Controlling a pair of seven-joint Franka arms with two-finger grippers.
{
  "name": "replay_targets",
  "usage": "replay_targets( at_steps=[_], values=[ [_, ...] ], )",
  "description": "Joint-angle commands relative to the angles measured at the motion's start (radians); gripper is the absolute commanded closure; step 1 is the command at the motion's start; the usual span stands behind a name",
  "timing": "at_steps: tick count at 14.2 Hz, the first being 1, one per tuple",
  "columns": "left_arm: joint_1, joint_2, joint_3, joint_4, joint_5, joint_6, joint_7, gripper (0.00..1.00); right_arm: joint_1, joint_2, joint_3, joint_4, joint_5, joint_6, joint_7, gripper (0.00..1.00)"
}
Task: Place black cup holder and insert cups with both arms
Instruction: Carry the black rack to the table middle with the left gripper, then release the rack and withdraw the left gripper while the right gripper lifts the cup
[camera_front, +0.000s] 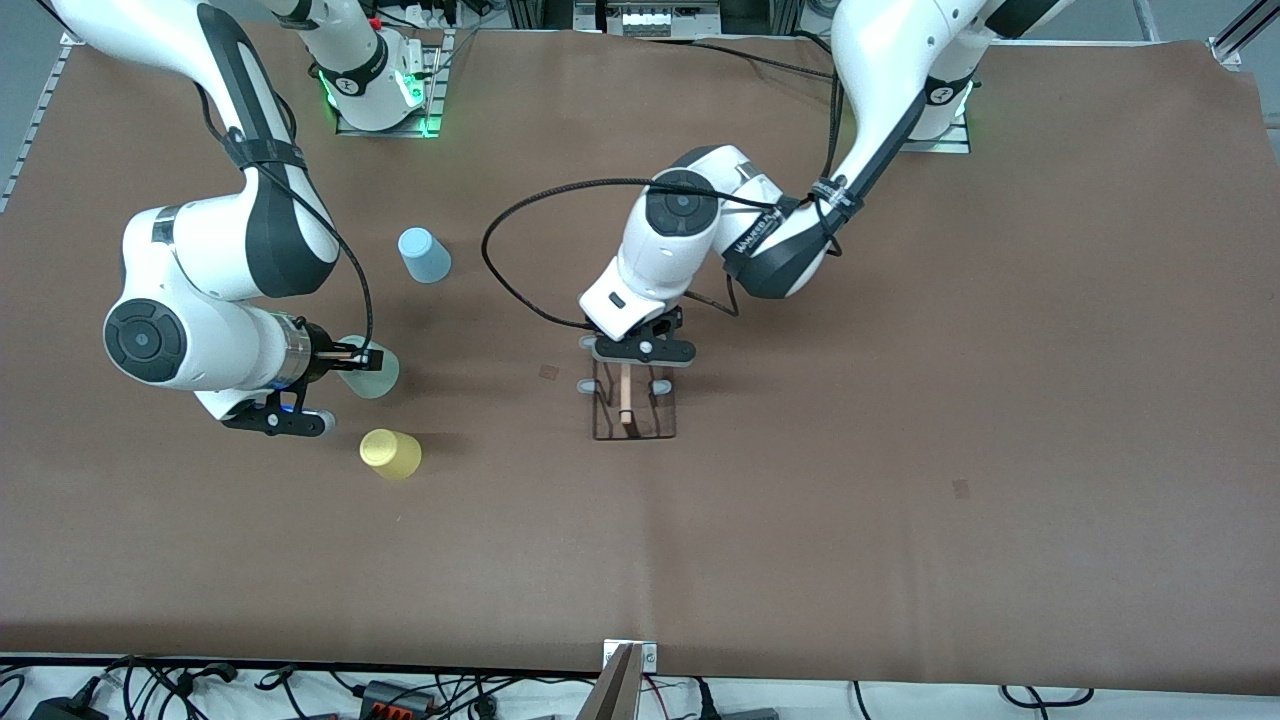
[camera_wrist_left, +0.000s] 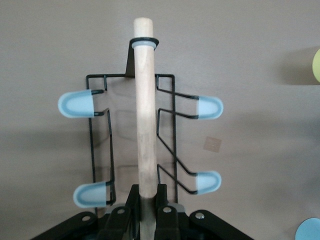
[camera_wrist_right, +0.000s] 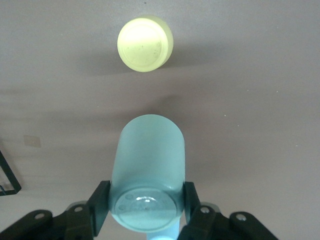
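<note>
— At the middle of the brown worktop (camera_front: 900, 480), what does the left tool (camera_front: 627, 366) have?

— It is clamped on the light wooden rod handle (camera_wrist_left: 145, 110) of the thin black wire cup holder (camera_front: 634, 410), which sits on the worktop. Its pale grey-capped prongs (camera_wrist_left: 75, 104) stick out on both sides of the rod.

— And toward the right arm's end?

— The right tool (camera_wrist_right: 146, 200) grips the pale mint green plastic tumbler (camera_wrist_right: 147, 170), upside down between the fingers (camera_wrist_right: 100, 202), over the worktop.

— The other cups?

— The yellow plastic tumbler (camera_front: 390, 453) stands upside down near the mint one, nearer the front camera. The light blue plastic tumbler (camera_front: 424, 255) stands farther from that camera. Both are well apart from the holder.
</note>
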Motion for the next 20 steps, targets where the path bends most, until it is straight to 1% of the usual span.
replay_targets(
  at_steps=[1,3,4,5,7,8,9,10,11,12,13,14,15,16,17,18,20],
  values=[
    [-0.011,0.009,0.01,0.035,0.022,-0.01,-0.062,0.97,-0.002,0.004,0.003,0.01,0.015,-0.014,0.003,0.83],
    [-0.003,0.007,0.01,0.036,0.022,-0.01,-0.065,0.92,0.001,0.004,0.003,0.013,0.015,-0.014,0.003,0.83],
    [-0.002,0.006,0.01,0.036,0.021,-0.011,-0.067,0.81,0.003,0.002,0.003,0.016,0.015,-0.014,0.003,0.83],
    [0.003,0.0,0.01,0.041,0.012,-0.02,-0.07,0.63,0.003,-0.001,0.005,0.021,0.015,-0.014,0.0,0.83],
    [0.035,-0.042,0.003,0.048,0.007,-0.075,-0.07,0.49,0.005,-0.006,0.011,0.03,0.016,-0.014,-0.003,0.83],
    [0.039,-0.071,0.003,0.054,0.006,-0.121,-0.07,0.46,0.009,-0.006,0.011,0.058,0.015,-0.016,-0.008,0.83],
    [0.065,-0.109,0.005,0.062,0.006,-0.172,-0.068,0.42,0.009,-0.006,0.011,0.078,0.015,-0.04,-0.008,0.83],
    [0.107,-0.147,-0.001,0.065,0.006,-0.206,-0.064,0.42,0.009,-0.006,0.011,0.095,0.016,-0.077,-0.01,0.83],
    [0.148,-0.184,-0.004,0.062,0.006,-0.244,-0.058,0.39,0.014,-0.006,0.012,0.117,0.018,-0.103,-0.008,0.83],
    [0.188,-0.212,-0.006,0.064,0.006,-0.287,-0.056,0.32,0.029,-0.007,0.012,0.137,0.042,-0.131,-0.005,0.83],
    [0.223,-0.249,-0.007,0.064,0.006,-0.328,-0.05,0.32,0.043,-0.007,0.012,0.151,0.079,-0.149,0.022,0.83],
    [0.277,-0.287,-0.01,0.065,0.006,-0.391,-0.013,0.3,0.058,-0.009,0.012,0.153,0.125,-0.16,0.071,0.83],
    [0.332,-0.309,-0.01,0.067,0.006,-0.44,0.061,0.2,0.073,-0.013,0.012,0.155,0.169,-0.16,0.104,0.83],
    [0.39,-0.351,-0.012,0.067,-0.017,-0.489,0.161,0.18,0.099,-0.016,0.012,0.155,0.223,-0.162,0.124,0.83],
    [0.453,-0.382,-0.007,0.068,-0.074,-0.528,0.244,0.14,0.124,-0.018,0.012,0.155,0.255,-0.16,0.157,0.83],
    [0.525,-0.396,-0.009,0.068,-0.117,-0.542,0.313,0.0,0.152,-0.019,0.012,0.155,0.278,-0.16,0.221,0.83],
    [0.607,-0.437,-0.004,0.068,-0.126,-0.562,0.417,0.0,0.228,-0.018,0.017,0.153,0.283,-0.154,0.315,0.83]
  ],
)
